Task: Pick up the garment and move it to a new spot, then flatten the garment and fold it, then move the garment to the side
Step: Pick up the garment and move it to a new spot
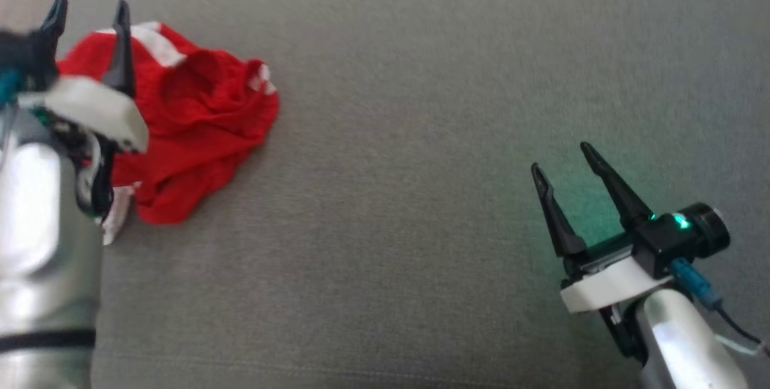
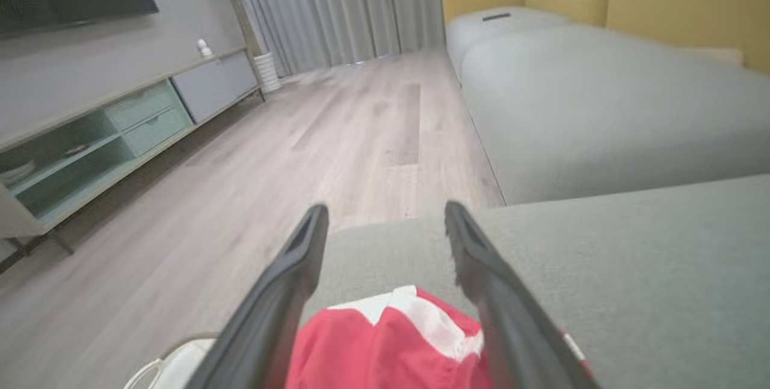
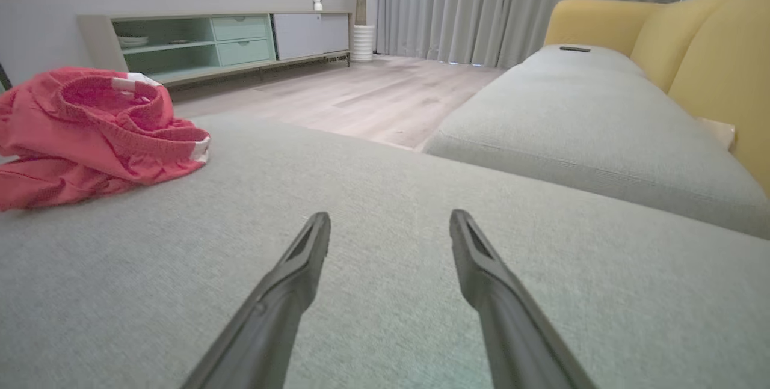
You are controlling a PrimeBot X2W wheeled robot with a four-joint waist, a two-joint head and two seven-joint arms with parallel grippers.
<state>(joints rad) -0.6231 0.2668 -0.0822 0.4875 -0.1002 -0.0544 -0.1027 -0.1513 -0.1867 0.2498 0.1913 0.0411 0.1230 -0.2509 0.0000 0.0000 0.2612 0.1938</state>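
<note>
A: What lies before you on the broad grey woven-fabric seat cushion (image 1: pixel 421 196)?

B: A crumpled red knit garment with white trim (image 1: pixel 198 112), bunched in a heap with no clear long axis. It sits beneath and just to the right of your left gripper (image 1: pixel 90 3), whose two dark fingers stand spread wide and empty over the heap's left edge. In the left wrist view the red cloth shows low between those fingers. Whether they touch it, I cannot tell.

A: And the other arm?

B: Your right gripper (image 1: pixel 560 157), likewise spread wide and holding nothing, hovers over bare cushion. The garment lies well apart from it, ahead and off to its left. The left is plainly the nearer arm, and I judge a short drop and a pinch would take the cloth.

A: Any containers?

B: Far ahead of the right gripper, across the pale wooden floor (image 3: pixel 391 94), a pale green open-shelved cabinet (image 3: pixel 180 40) holds what looks like a dish (image 3: pixel 133 40), too small to be sure.
</note>
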